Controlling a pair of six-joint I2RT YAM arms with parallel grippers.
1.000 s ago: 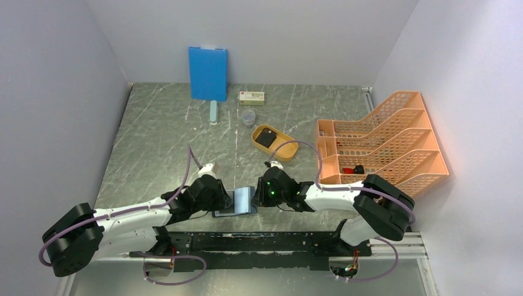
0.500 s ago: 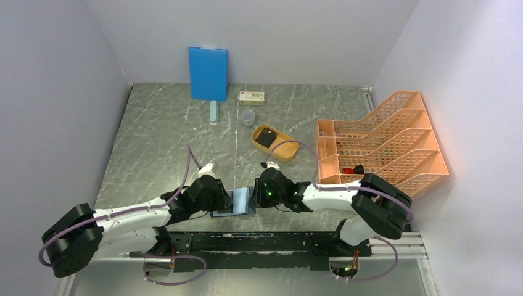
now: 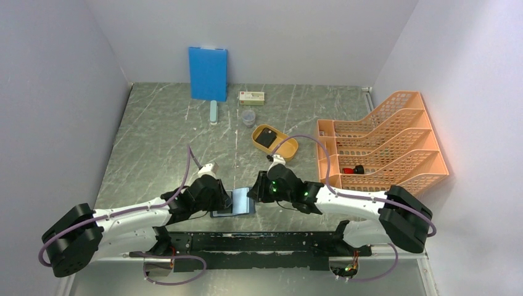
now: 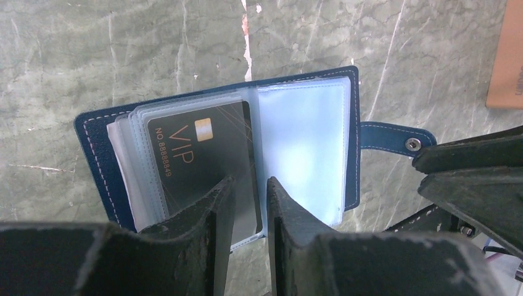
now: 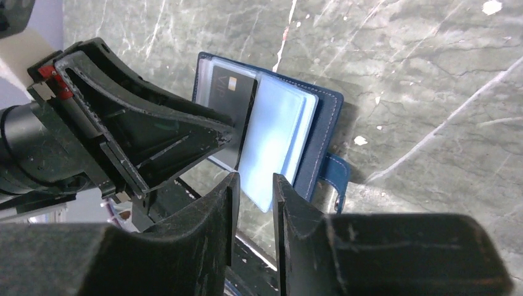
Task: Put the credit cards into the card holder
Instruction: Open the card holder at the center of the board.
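Moved: right arm has swung outward, elbow now further right
card holder (image 4: pixel 321 123): lies open, black VIP card (image 4: pixel 203 160) in sleeve
left gripper (image 4: pixel 247 203): clamped on card's edge
right gripper (image 5: pixel 251 191): narrow gap, grip on anything cannot be told

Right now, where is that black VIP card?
In the left wrist view, the black VIP card sits in a clear sleeve on the left page of the open card holder, near the left gripper.

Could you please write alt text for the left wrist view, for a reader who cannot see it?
An open navy card holder lies on a grey marble table, a black VIP card in its left clear sleeve. The left gripper, jaws narrowly apart, pinches the sleeve edge.
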